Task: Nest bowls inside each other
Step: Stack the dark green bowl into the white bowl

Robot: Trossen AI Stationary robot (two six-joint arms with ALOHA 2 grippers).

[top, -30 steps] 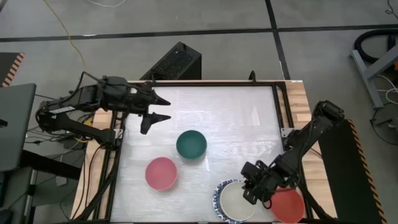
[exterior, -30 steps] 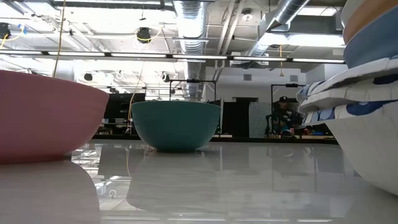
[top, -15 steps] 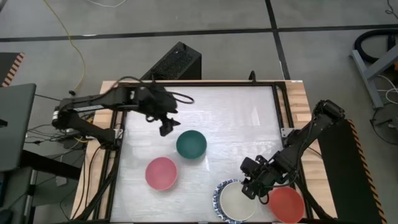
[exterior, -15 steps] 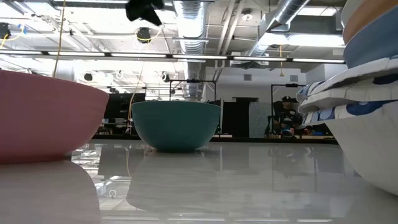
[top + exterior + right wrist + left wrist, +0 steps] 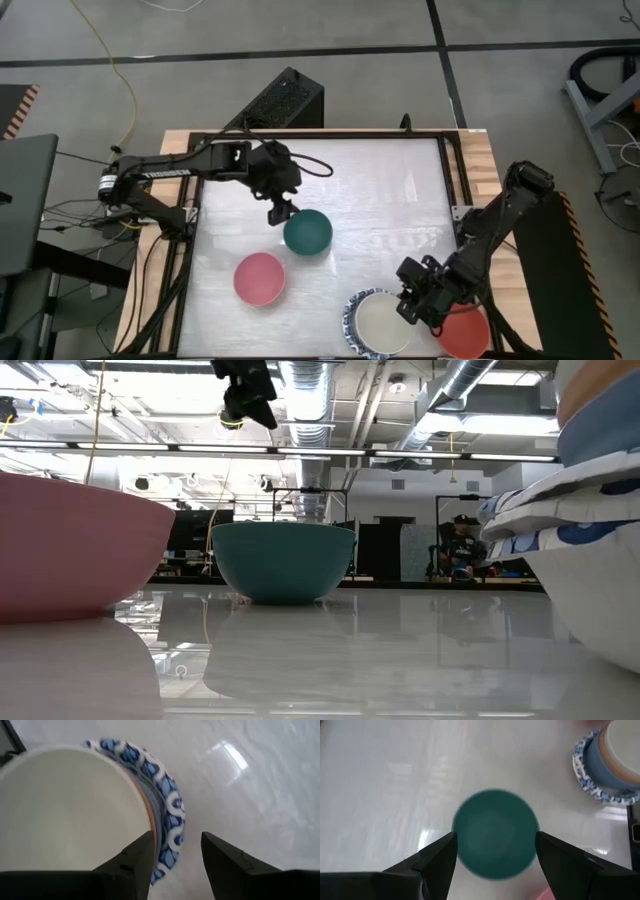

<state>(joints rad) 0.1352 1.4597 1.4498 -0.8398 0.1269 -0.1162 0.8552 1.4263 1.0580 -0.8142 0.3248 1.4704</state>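
A dark green bowl [image 5: 307,232] stands on its base mid-table. My left gripper [image 5: 281,211] hangs open well above its far-left side [image 5: 246,388]; in the left wrist view the green bowl [image 5: 495,834] shows between the fingers, far below them. A pink bowl [image 5: 259,278] stands near the front. A stack of bowls [image 5: 378,322], blue-patterned one lowest and cream one on top, sits at the front edge, with a red bowl [image 5: 465,333] to its right. My right gripper [image 5: 416,305] is open, its fingers astride the stack's right rim [image 5: 170,820]. My right gripper comes slanting down from the table's right. One finger [image 5: 137,857] stands over the cream bowl's inside and the other finger [image 5: 225,857] outside the blue-patterned rim. Whether either finger touches the stack I cannot tell.
The white tabletop [image 5: 380,190] has free room across its far and right parts. A black frame rail [image 5: 447,170] runs along the right side and a black box [image 5: 283,100] stands beyond the far edge.
My left gripper has swung from the table's far left toward the green bowl, moving right and toward the near edge, sinking and tipping its fingers downward. It has stayed open. The bowls have not moved.
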